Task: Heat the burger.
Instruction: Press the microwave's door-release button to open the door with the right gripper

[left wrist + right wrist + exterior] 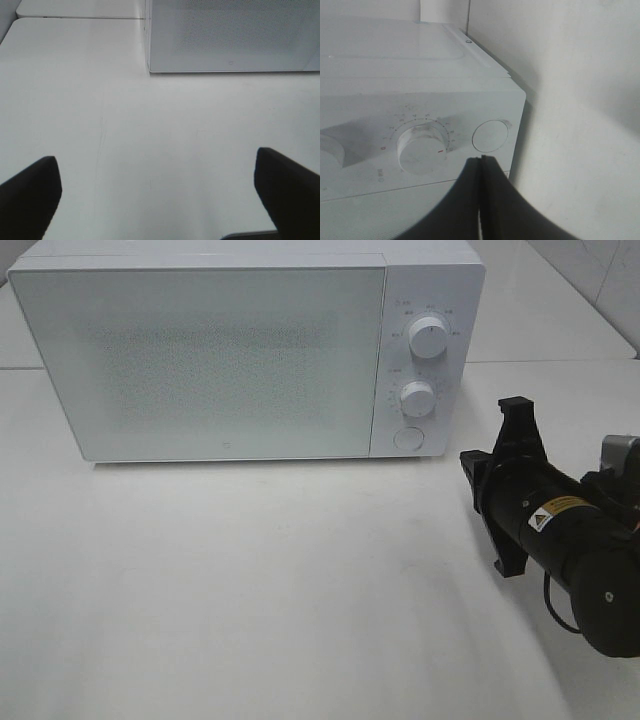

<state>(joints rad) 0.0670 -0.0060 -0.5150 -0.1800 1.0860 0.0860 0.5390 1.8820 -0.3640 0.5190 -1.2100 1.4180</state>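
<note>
The left gripper [155,165] hangs over bare worktop [250,590], its fingers [30,195] spread wide and holding nothing. Ahead stands the white microwave [440,290], its frosted door [200,360] shut. The burger shows in no view, and it may be behind that door, but the speckled panel hides the inside. Right of the door are two dials [428,337] and a round button [407,438]. The right gripper [481,162] points at them with jaws pressed together, empty and clear of the panel.

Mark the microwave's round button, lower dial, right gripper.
round button [408,438], exterior high view, centre of its face.
lower dial [417,398], exterior high view, centre of the knob.
right gripper [481,160], right wrist view, where the shut fingertips meet.
</note>
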